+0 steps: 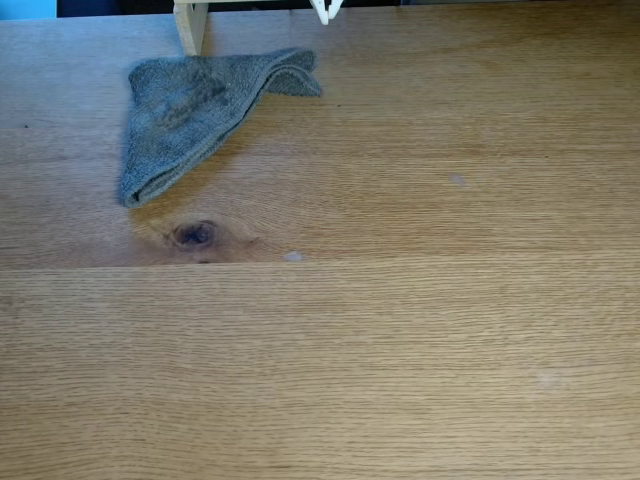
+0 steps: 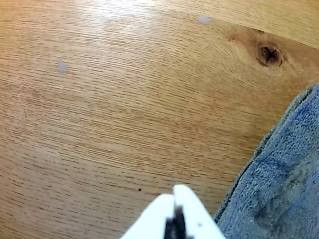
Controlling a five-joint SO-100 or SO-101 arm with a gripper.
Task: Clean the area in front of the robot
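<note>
The area is a broad light-brown oak tabletop (image 1: 400, 350) with a plank seam, a dark knot (image 1: 195, 234) and small pale specks (image 1: 292, 256). Of the robot, only the white gripper tip (image 1: 325, 12) pokes in at the top edge of the fixed view, above the table's far side. In the wrist view the gripper (image 2: 177, 195) enters from the bottom edge, its two white fingers pressed together and holding nothing, hovering over bare wood (image 2: 124, 124). The knot (image 2: 269, 55) and two specks (image 2: 204, 20) (image 2: 62, 66) lie ahead of it.
A crumpled grey terry cloth (image 1: 185, 110) lies at the far left of the table, just right of the gripper in the wrist view (image 2: 284, 189). A pale wooden post (image 1: 190, 25) stands behind the cloth.
</note>
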